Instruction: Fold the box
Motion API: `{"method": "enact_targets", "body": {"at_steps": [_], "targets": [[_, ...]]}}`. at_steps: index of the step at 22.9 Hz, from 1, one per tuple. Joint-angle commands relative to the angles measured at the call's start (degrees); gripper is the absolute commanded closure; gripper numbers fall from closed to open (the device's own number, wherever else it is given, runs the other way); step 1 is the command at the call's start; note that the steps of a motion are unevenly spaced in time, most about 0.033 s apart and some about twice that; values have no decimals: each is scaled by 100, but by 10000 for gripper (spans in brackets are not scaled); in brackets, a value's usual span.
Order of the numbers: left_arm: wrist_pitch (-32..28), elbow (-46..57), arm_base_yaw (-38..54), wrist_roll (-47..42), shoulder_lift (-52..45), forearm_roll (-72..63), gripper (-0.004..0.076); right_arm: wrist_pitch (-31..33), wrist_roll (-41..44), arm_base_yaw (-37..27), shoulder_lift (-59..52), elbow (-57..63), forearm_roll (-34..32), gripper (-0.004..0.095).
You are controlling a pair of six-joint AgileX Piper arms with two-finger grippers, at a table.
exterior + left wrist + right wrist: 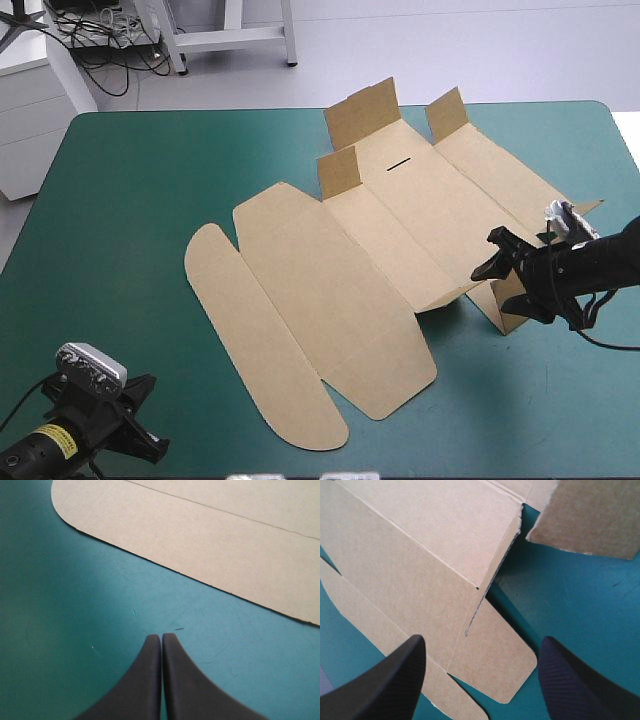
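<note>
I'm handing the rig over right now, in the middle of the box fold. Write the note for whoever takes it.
Box: mid-table on the teal-green cover, mostly flat.
Left gripper: shut, empty, over the cover just short of the rounded lid flap.
Right gripper: open, holding nothing, at the box's right side, where the panel edge is lifted.
Done: the far-end flaps stand up.
Left: raise and tuck the walls.
</note>
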Motion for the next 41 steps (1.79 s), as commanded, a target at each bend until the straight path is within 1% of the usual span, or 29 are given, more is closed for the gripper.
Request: {"method": "enact_targets", "body": {"at_steps": [1, 4, 6, 7, 9, 12, 14, 16, 18, 19, 21, 23, 25, 28, 34, 38, 41], "targets": [[-337, -139, -17, -10, 42, -25, 734, 111, 100, 10, 402, -122, 387, 301], [-337, -139, -17, -10, 42, -25, 734, 138, -27, 41, 942, -122, 789, 301], [-372, -139, -17, -10, 42, -25, 734, -24, -40, 268, 1228, -122, 794, 301], [-422, -139, -17, -63, 42, -25, 734, -257, -154, 455, 1402, -122, 805, 301], [-425, -139, -17, -73, 42, -25, 734, -431, -265, 615, 1564, -143, 826, 303], [-425, -139, -17, -73, 42, -25, 734, -570, -265, 694, 1797, -143, 996, 305], [-425, -139, -17, -73, 42, -25, 734, -619, -265, 694, 1842, -143, 916, 307], [-425, -139, -17, -73, 42, -25, 734, -641, -265, 694, 1842, -143, 925, 369], [-425, -139, -17, -73, 42, -25, 734, -696, -265, 694, 1842, -143, 925, 500], [-425, -139, -17, -73, 42, -25, 734, -712, -290, 694, 1842, -143, 925, 596], [-425, -139, -17, -73, 42, -25, 734, -712, -393, 694, 1842, -143, 925, 715], [-425, -139, -17, -73, 42, -25, 734, -721, -471, 694, 1842, -143, 925, 799], [-425, -139, -17, -73, 42, -25, 734, -797, -515, 694, 1842, -143, 925, 854], [-425, -139, -17, -73, 42, -25, 734, -975, -564, 694, 1842, -143, 925, 884], [-425, -139, -17, -73, 42, -25, 734, -1113, -1123, 694, 1842, -143, 949, 887], [-425, -139, -17, -73, 42, -25, 734, -1313, -1123, 694, 1842, -143, 949, 891], [-425, -139, -17, -73, 42, -25, 734, -1486, -1294, 694, 1842, -155, 949, 904]]}}
